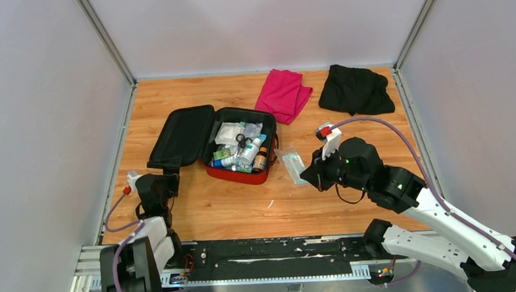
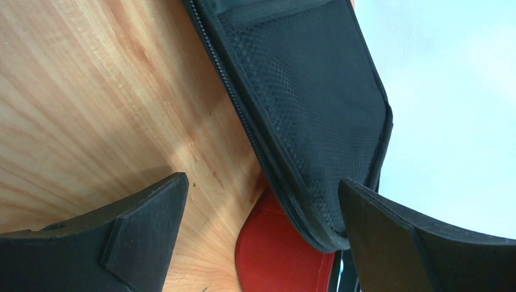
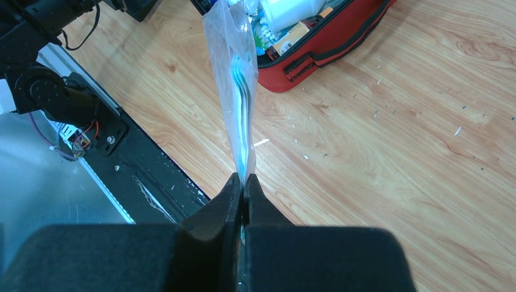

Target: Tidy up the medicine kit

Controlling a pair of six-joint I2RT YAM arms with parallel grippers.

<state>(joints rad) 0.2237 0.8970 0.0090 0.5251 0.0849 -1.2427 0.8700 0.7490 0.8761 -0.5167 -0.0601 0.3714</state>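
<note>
The red soft-sided medicine kit [image 1: 238,173] lies unzipped on the middle-left of the wooden table [image 1: 246,211]. Its round-cornered lid [image 1: 181,136] is folded flat to the left to show black mesh lining, and its base is crammed with small bottles, tubes and white packets. The right gripper [image 3: 243,182], black jaws pressed together, pinches the near end of a clear plastic packet [image 3: 234,79] with a teal strip inside. The thin, glossy packet is seen edge-on from the wrist and sits just beside the kit's right side; whether it touches the boards cannot be told. The left gripper [image 2: 263,185] stands wide, one blunt black finger over bare wood and the other past the lid's zip edge. The lid's near corner sits between them unclamped, and a patch of red shell shows beneath it. A folded pink cloth [image 1: 282,94] and a crumpled black cloth [image 1: 355,89] lie along the far edge, the black one well apart from the kit. Bare grained wood runs in front of the case and to its right, and grey walls [image 1: 29,99] close three sides.
</note>
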